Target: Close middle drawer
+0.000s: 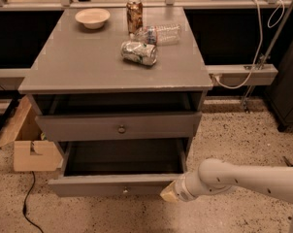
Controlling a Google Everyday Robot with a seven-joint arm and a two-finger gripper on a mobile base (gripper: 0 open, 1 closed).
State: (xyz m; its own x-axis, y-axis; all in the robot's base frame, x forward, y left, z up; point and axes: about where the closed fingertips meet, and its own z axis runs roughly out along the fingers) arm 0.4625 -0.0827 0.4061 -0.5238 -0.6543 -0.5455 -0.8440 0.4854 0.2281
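Single camera view, ordered from the near edge to the far edge.

**Hand.** The hand [170, 193], at the tip of the white arm [243, 178] that enters from 3 o'clock, sits low in the frame at the right end of the open drawer's front. It is clenched; whether it touches the panel or lies just beside it cannot be told.

**Task object.** The middle drawer [98, 184] stands pulled well out of the grey cabinet, its dark inside exposed and a small pale knob [124, 190] at the centre of its low front.

**Governing relation.** The front panel extends from the hand toward 9 o'clock, its long axis running 9 to 3. The cabinet body lies toward 12 o'clock, so closing probably calls for a push toward 12. The hand is off-centre at the right end, so a push from there may skew the drawer in its runners.

**Behind.** The drawer above [88, 126], with a dark round knob [121, 129], is nearly flush. A cardboard box [32, 152] rests on the floor at 9 o'clock of the cabinet.

**Far.** The counter [88, 57] carries a crushed can [138, 52], then a plastic bottle [158, 34] lying on its side, an upright can [134, 15] and a bowl [92, 18].
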